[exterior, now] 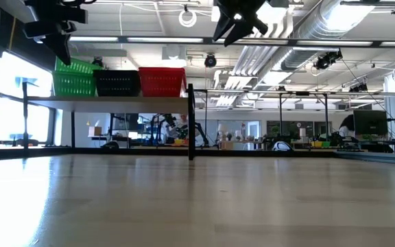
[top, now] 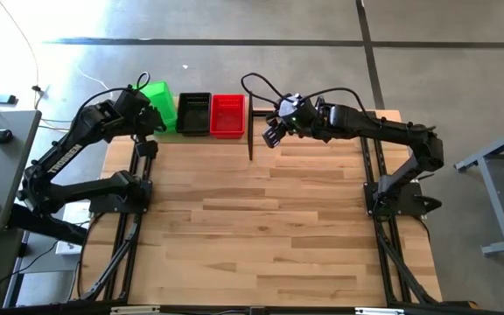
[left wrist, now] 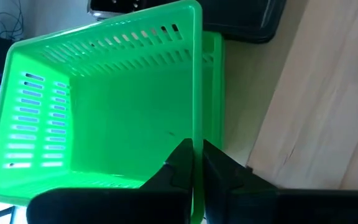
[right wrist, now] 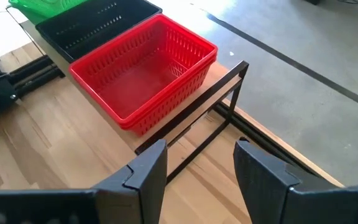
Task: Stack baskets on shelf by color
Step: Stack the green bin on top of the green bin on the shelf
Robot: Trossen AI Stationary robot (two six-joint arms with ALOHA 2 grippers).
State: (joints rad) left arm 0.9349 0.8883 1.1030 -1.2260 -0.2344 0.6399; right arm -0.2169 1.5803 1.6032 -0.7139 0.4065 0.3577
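The left hand [left wrist: 192,163] pinches the wall of the tilted top green basket [top: 157,96] at the shelf's [exterior: 115,100] left end; level it, seat it squarely in the green one below, then release; the right hand [top: 274,133] hovers open beside the red basket [top: 227,115].

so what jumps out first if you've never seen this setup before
Three bright basket piles sit in a row on the shelf at the table's far edge: green baskets, black baskets, red baskets. The left gripper is shut on the rim of the top green basket, which is tilted over the green one beneath. The right gripper hangs open just right of the red pile.
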